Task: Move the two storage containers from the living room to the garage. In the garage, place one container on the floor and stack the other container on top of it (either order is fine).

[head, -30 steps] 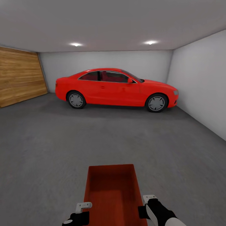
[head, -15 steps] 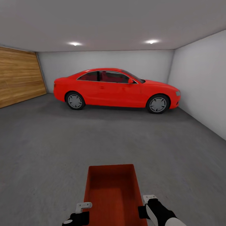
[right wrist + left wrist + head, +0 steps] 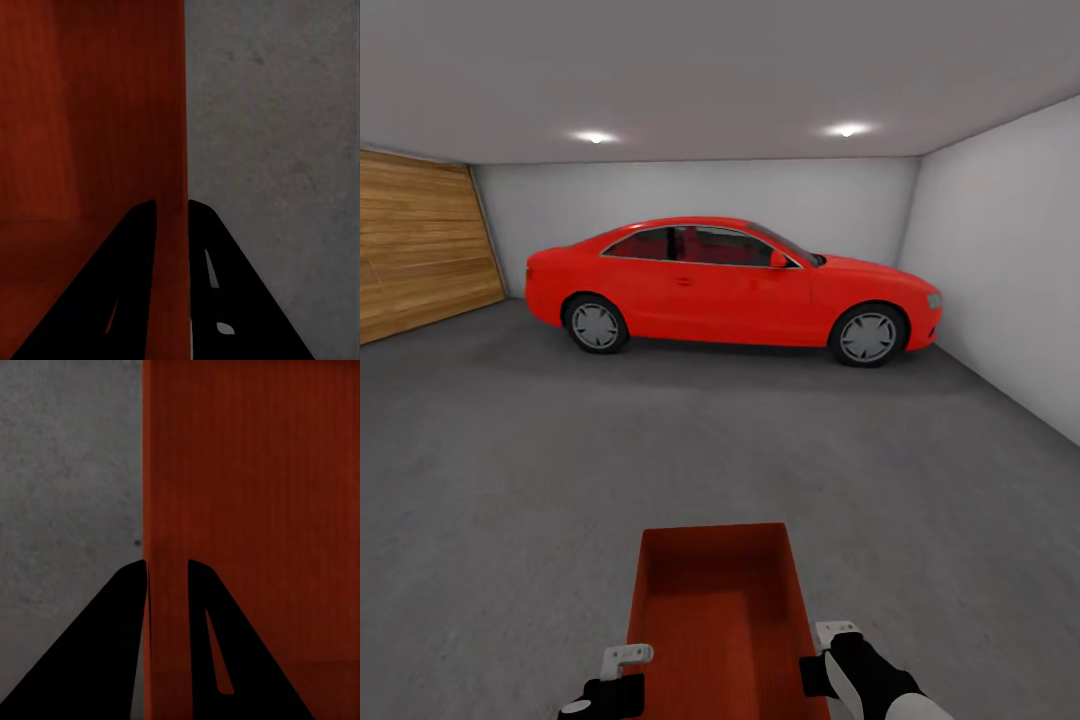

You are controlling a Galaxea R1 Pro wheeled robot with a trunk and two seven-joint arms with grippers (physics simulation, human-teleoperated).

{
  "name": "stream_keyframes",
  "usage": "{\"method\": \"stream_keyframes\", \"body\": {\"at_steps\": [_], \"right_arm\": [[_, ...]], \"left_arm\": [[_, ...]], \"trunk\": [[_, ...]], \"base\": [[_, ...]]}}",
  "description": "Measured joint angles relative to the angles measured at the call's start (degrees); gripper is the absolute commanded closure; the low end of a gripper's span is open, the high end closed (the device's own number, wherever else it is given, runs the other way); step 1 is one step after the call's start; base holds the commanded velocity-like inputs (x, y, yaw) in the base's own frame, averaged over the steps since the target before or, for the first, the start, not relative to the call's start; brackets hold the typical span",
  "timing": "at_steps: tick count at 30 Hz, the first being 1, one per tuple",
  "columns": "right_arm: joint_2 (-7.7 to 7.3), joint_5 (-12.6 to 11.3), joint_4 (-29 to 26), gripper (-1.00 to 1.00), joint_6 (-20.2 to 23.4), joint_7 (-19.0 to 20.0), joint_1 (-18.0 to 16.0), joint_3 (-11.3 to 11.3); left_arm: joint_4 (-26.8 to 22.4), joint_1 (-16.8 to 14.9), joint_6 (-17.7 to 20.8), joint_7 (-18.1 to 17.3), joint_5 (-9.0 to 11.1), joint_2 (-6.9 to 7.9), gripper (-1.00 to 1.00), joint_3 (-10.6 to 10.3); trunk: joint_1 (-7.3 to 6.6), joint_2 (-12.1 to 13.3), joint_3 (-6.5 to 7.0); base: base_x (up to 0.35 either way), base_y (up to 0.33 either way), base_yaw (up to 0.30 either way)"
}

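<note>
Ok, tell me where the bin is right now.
Head view: the bin sits low and centred, held between the left claw and right claw, above the floor, well short of the car.

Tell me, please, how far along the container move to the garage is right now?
One storage container has reached the garage, well short of the red car. It is in hand, the left end effector and right end effector each clamping a side wall. Left: setting it on the floor and stacking the second.

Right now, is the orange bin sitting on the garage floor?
No, the orange-red storage container is held up over the concrete floor, with the left end effector and right end effector each clamped on a side wall.
</note>
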Motion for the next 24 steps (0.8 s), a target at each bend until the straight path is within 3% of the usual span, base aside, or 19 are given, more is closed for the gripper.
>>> {"method": "stream_keyframes", "body": {"at_steps": [16,24], "right_arm": [[0.0,0.0,0.0,1.0,0.0,0.0,0.0,0.0],[0.21,0.0,0.0,1.0,0.0,-0.3,0.0,-0.1]], "left_arm": [[0.0,0.0,0.0,0.0,0.0,-0.01,1.0,0.0],[0.0,0.0,0.0,-0.2,0.0,0.18,1.0,0.1]], "trunk": [[0.0,0.0,0.0],[0.0,0.0,0.0]], "base": [[0.327,0.0,-0.003],[0.317,0.0,-0.189]]}}
